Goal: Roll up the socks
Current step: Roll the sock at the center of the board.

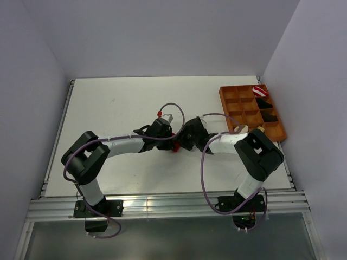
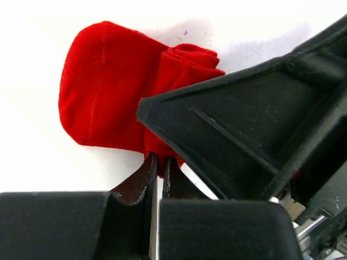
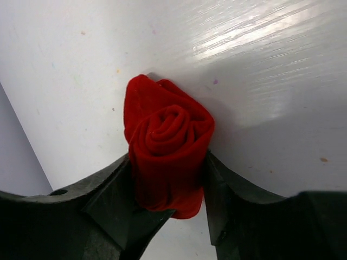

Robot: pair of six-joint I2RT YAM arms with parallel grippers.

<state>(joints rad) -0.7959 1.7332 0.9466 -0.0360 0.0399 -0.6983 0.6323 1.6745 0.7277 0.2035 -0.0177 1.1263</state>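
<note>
We saw the right pincer (image 3: 168,168) clenched around a red sock (image 3: 165,127), whose rolled end stood between its two fingers. The left pincer (image 2: 159,165) was pinched on the sock's lower edge, with the unrolled part flat on the white table (image 2: 32,162) beyond its tips.

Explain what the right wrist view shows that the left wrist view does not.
Only the right wrist view shows the spiral end of the rolled red fabric sock, clamped between the fingers of the right gripper. Only the left wrist view shows the sock's flat unrolled part and the left gripper pinching the fabric's edge. Both show the sock on the white table.
</note>
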